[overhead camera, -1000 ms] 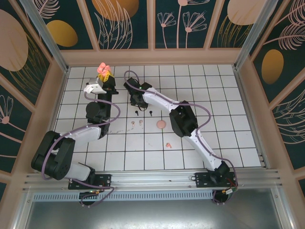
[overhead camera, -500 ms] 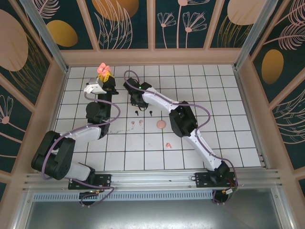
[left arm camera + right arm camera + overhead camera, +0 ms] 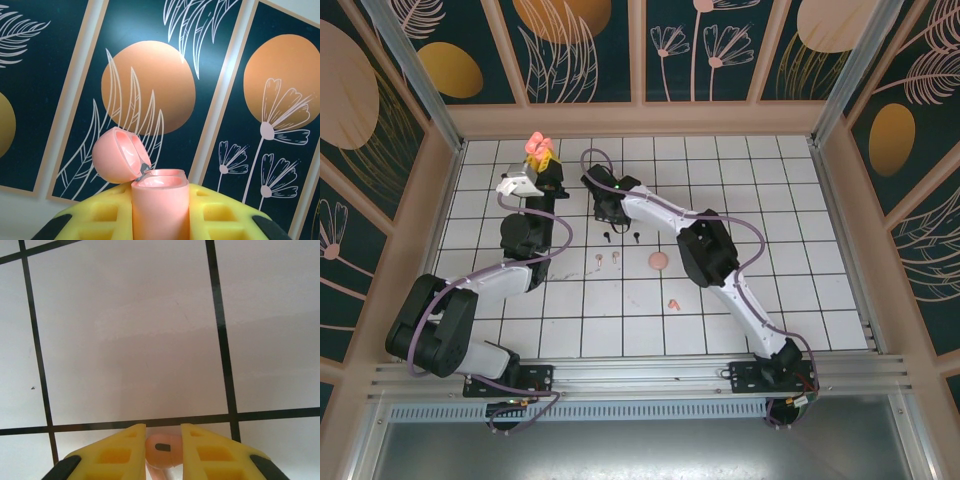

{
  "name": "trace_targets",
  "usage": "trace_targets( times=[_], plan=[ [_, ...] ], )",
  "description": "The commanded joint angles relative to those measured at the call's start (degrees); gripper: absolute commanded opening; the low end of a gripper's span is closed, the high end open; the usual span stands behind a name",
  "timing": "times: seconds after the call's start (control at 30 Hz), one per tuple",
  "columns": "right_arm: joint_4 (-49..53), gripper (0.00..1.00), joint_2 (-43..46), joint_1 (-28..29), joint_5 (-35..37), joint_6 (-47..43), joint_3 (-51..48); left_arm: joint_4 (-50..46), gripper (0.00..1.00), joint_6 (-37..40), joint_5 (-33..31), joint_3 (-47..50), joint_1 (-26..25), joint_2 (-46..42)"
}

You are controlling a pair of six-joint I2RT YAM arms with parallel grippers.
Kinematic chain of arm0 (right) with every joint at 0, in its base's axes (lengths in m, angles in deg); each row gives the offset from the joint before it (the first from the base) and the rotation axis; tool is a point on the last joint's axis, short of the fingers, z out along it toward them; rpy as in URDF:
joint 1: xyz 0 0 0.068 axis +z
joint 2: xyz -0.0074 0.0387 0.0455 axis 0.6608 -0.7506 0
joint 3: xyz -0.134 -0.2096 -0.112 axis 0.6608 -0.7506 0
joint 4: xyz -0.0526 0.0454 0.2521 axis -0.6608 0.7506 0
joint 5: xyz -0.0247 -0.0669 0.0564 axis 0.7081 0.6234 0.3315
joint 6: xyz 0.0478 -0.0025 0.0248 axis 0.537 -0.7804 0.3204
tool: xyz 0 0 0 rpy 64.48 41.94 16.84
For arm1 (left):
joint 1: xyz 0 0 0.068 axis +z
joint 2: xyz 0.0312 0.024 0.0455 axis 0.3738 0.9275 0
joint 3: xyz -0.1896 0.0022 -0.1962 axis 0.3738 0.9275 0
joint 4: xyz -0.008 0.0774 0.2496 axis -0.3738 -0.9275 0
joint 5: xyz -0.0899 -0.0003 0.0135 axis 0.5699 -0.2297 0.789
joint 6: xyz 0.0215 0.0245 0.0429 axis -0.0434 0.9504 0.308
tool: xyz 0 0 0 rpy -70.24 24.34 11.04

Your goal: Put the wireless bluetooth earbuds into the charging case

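— Holding such a tiny thing, is the right gripper (image 3: 163, 432) sure of it?
— It looks so. Its yellow fingers (image 3: 117, 452) press on both sides of a pink earbud (image 3: 162, 447), above the white tiled table (image 3: 130, 340).
— And the charging case (image 3: 160, 215)?
— The left gripper (image 3: 160, 195) is clenched around it and holds it upright at the far left of the table. The lid (image 3: 117, 155) is swung open to one side on a small hinge.
— How should the insertion be done well?
— I think the earbud should come over the open mouth with the stem pointing down. Then it should be lined up with one well, lowered slowly, and let go only when it sits. The case should not tilt.
— Why so careful?
— Case and earbud look like smooth, glossy, rounded plastic, so they may slip. The fingers seem softer, with square hollows. Inside the lid are two shallow cups.
— What else lies there?
— Black earbuds (image 3: 608, 237) and pale earbuds (image 3: 600, 258) lie on the tiles near the right gripper.
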Motion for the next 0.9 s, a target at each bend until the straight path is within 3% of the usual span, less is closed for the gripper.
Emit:
trace_targets(
  times=[0.0,0.47,0.87],
  plan=[
    [-3.6,0.20,5.0,-1.3,1.8,-2.1,-2.4,0.8,0.00,0.1,1.4,-0.1,0.5,-1.5],
    [-11.1,0.21,18.7,-3.5,2.8,-9.1,-12.9,2.8,0.00,1.7,6.8,2.3,0.5,-2.8],
    [-22.9,0.21,39.1,-4.2,0.6,-16.6,-27.3,3.3,0.00,1.0,20.3,3.5,0.4,-3.7]
  ],
)
